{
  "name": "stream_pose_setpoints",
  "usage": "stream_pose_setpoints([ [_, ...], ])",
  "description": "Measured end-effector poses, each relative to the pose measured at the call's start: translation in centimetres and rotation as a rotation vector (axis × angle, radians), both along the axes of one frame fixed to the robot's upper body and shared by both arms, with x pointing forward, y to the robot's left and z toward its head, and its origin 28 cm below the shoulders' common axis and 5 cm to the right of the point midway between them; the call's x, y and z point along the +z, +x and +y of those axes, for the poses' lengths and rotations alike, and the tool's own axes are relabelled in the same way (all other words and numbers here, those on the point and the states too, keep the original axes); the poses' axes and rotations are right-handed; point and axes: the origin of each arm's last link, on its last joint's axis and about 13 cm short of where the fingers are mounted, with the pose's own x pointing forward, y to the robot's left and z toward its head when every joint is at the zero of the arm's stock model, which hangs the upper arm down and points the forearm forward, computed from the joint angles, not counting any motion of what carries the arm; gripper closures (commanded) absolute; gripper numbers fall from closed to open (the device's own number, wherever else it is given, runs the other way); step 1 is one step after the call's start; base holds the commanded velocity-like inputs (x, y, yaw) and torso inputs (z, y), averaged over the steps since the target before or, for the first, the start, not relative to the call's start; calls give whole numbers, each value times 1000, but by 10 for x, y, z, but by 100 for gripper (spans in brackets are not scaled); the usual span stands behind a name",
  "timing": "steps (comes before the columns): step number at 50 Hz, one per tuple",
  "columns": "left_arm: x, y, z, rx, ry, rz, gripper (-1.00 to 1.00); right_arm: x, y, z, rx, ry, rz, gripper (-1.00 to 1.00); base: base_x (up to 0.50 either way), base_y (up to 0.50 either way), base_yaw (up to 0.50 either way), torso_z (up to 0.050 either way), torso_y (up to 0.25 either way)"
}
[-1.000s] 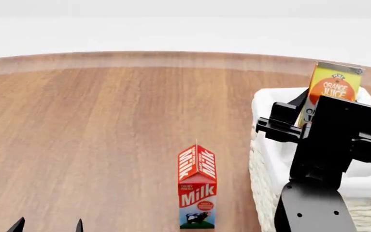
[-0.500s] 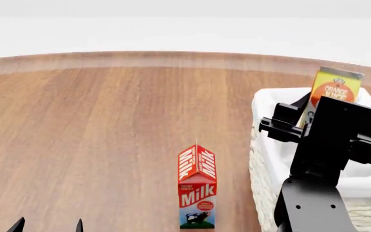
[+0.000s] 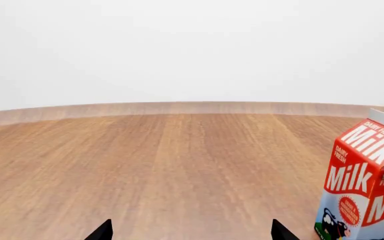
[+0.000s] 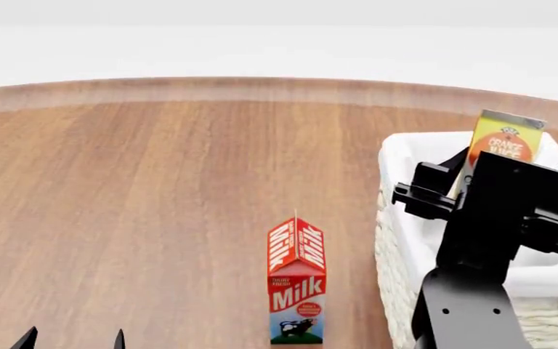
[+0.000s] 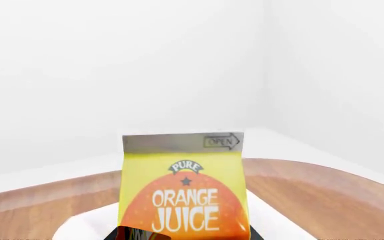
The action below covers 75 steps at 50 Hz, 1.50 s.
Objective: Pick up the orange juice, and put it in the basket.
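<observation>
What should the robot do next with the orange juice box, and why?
Probably lower it a bit more, then let go. The right gripper holds the orange juice above the basket, and much of the carton stands above the rim, so it does not look set down yet. The milk stands on the table, out of the way.

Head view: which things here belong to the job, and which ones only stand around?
Belong to the job:
- orange juice, held by the right gripper above the basket
- basket

Only standing around:
- milk carton, upright on the table
- left gripper, idle and holding nothing
</observation>
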Motion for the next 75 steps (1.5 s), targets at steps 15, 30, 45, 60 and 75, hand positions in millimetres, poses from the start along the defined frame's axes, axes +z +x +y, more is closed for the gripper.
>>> stream_pose_setpoints([
  [15, 0, 0, 0, 0, 0, 0, -100, -4, 2, -1, -3, -17, 8, -100, 0, 0, 0, 1, 1],
  [30, 0, 0, 0, 0, 0, 0, -100, -1, 3, 2, 8, -50, 6, -100, 0, 0, 0, 0, 0],
  [45, 0, 0, 0, 0, 0, 0, -100, 8, -4, 6, 36, -59, -38, -100, 0, 0, 0, 0, 0],
  [60, 0, 0, 0, 0, 0, 0, -100, 27, -27, 8, 97, -94, -140, -100, 0, 0, 0, 0, 0],
  [75, 0, 0, 0, 0, 0, 0, -100, 40, -55, 15, 176, -118, -225, -100, 0, 0, 0, 0, 0],
])
